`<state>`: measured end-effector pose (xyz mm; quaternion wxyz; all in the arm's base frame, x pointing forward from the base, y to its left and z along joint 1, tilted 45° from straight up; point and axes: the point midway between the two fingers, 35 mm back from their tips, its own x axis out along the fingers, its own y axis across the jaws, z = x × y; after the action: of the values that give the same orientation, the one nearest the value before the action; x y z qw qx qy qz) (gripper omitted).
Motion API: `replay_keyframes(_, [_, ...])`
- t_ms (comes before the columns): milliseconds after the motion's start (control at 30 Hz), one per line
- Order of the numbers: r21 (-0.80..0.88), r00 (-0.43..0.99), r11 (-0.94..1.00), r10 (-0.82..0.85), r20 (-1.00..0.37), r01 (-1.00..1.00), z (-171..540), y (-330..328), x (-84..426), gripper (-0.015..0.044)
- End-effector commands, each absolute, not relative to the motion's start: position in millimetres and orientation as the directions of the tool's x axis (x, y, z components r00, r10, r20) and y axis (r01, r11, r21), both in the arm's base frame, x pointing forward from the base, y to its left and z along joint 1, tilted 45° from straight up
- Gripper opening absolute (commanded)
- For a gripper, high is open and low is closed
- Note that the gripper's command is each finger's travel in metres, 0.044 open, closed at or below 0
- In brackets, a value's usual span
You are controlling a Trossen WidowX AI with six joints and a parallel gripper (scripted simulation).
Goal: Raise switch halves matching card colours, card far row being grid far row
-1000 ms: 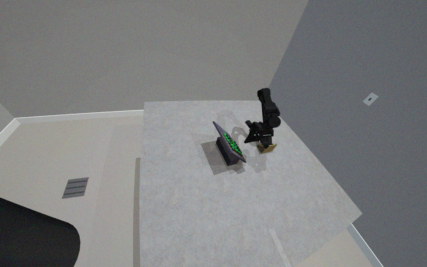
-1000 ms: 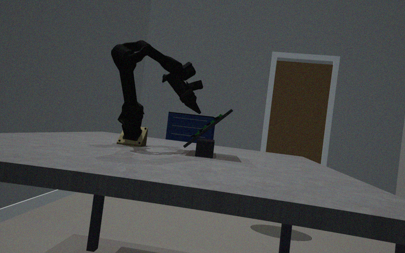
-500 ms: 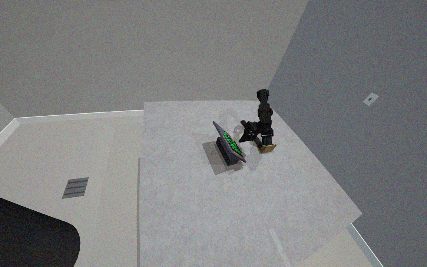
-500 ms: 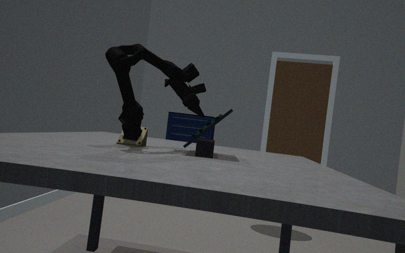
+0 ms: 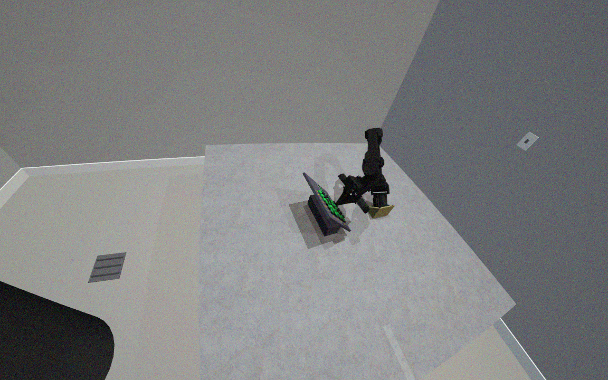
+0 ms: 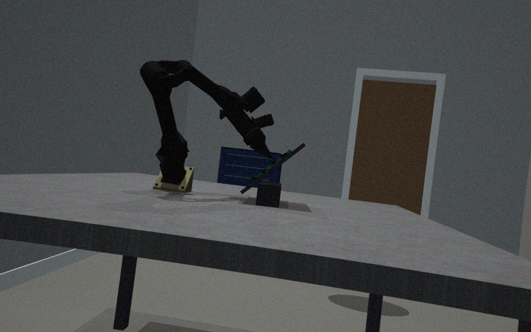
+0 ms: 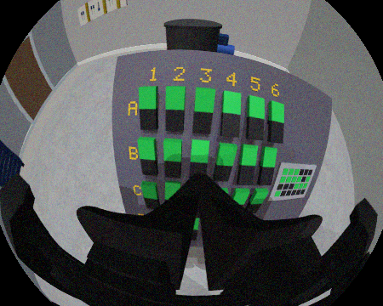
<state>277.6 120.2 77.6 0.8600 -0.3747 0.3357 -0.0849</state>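
The tilted grey panel [image 5: 307, 178] [image 6: 300, 146] [image 7: 308, 116] carries green and dark rocker switches, columns 1 to 6. Rows A and B show fully in the wrist view. My gripper [image 5: 336, 203] [image 6: 271, 157] [image 7: 199, 179] is shut and empty. Its tips are at the near edge of switch B3 [image 7: 200, 151]; contact cannot be told. The fingers hide C3 and most of row D. Switch B4 [image 7: 226, 155] looks tilted unlike B3. The card [image 7: 294, 181] is at the panel's right; its far row shows three green squares, then three dark.
A dark block [image 5: 323, 224] [image 6: 268, 195] supports the panel on the table [image 5: 268, 302] [image 6: 201, 222]. The arm's base plate [image 5: 381, 212] [image 6: 188, 181] is on the panel's near side. A black cylinder [image 7: 192, 36] and blue objects [image 7: 225, 49] show beyond the panel's far edge.
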Motion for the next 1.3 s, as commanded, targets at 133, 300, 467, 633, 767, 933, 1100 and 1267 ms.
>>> replay_keyframes(133, [-0.705,0.756,0.7,-0.401,-0.517,-0.111,70.0,114.3,283.8,0.0])
replay_keyframes(300, [-0.705,0.756,0.7,-0.401,-0.517,-0.111,70.0,114.3,283.8,0.0])
replay_keyframes(467, [-0.705,0.756,0.7,-0.401,-0.517,-0.111,70.0,114.3,283.8,0.0])
replay_keyframes(633, [-0.705,0.756,0.7,-0.401,-0.517,-0.111,70.0,114.3,283.8,0.0])
replay_keyframes(767, [-0.705,0.756,0.7,-0.401,-0.517,-0.111,70.0,114.3,283.8,0.0])
replay_keyframes(933, [-0.705,0.756,0.7,-0.401,-0.517,-0.111,69.7,114.0,284.3,0.0])
replay_keyframes(1100, [-0.705,0.756,0.7,-0.401,-0.517,-0.111,69.3,113.7,284.8,0.0])
replay_keyframes(1267, [-0.705,0.756,0.7,-0.401,-0.517,-0.111,69.0,113.5,285.3,0.0])
